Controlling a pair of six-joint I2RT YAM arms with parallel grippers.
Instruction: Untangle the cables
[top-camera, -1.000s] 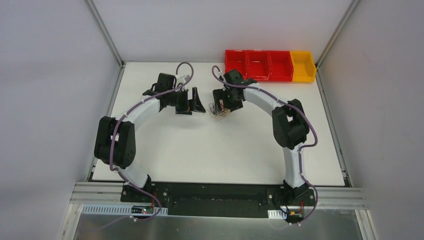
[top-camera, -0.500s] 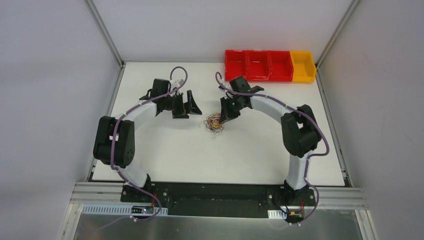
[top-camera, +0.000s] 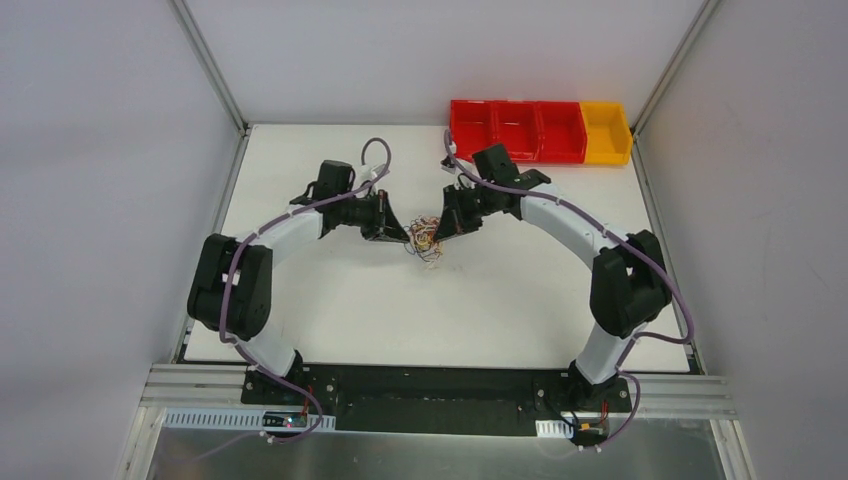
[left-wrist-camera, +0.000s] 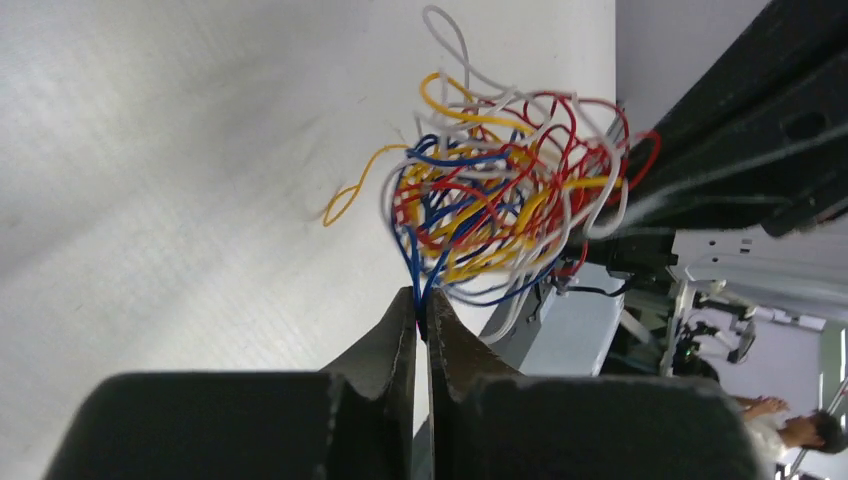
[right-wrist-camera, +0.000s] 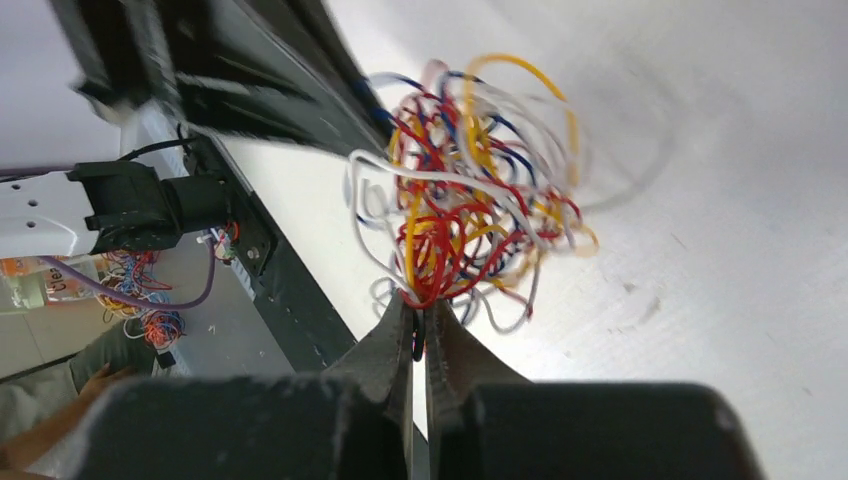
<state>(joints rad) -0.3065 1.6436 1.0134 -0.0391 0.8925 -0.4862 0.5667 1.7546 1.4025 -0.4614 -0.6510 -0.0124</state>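
The cables (top-camera: 424, 241) are a small knotted clump of thin red, yellow, white and blue wires at the table's middle back, between my two grippers. My left gripper (top-camera: 403, 233) meets the clump from the left. In the left wrist view it (left-wrist-camera: 422, 312) is shut on blue strands at the lower edge of the cables (left-wrist-camera: 495, 195). My right gripper (top-camera: 440, 227) comes in from the right. Its wrist view shows it (right-wrist-camera: 418, 312) shut on red strands at the bottom of the cables (right-wrist-camera: 470, 190). One yellow loop (left-wrist-camera: 350, 195) sticks out of the clump.
A row of red bins (top-camera: 515, 130) with a yellow bin (top-camera: 606, 133) at its right end stands at the back right corner. White walls with metal posts enclose the table (top-camera: 400, 320). The arm bases sit on the black rail at the near edge.
The left arm swung right to the clump and its open gripper shut on the strands. The right gripper, which shut earlier, rose with the clump.
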